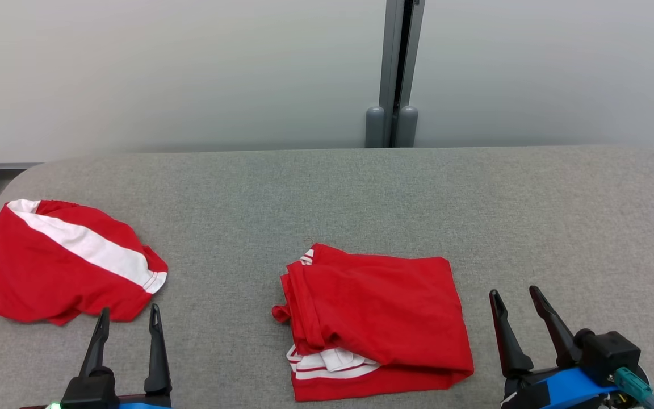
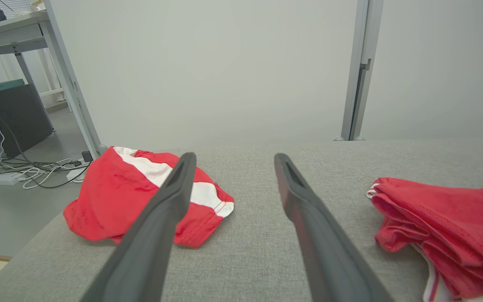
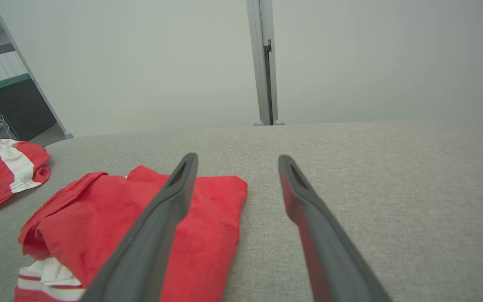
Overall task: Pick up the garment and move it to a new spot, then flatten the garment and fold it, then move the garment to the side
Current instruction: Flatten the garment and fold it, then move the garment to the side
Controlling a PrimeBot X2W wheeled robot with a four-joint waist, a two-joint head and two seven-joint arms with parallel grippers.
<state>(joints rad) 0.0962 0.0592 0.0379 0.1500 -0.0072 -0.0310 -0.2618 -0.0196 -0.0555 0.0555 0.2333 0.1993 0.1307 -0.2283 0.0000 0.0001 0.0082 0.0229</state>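
Lying folded on the grey surface (image 1: 560, 216), a red garment (image 1: 378, 318) sits between the two pincers, nearer the right pincer (image 1: 514, 292) and just to its left. Both the right pincer and the left pincer (image 1: 129, 310) stand apart, holding nothing. The fold looks loose, with a white striped layer poking out at the edge toward the pincers. A grab that catches only the top layer would likely pull it open. A second red garment (image 1: 60, 272), white-banded and bunched, lies just beyond the left pincer, so sliding that way risks a tangle. No brand, label or writing is readable.
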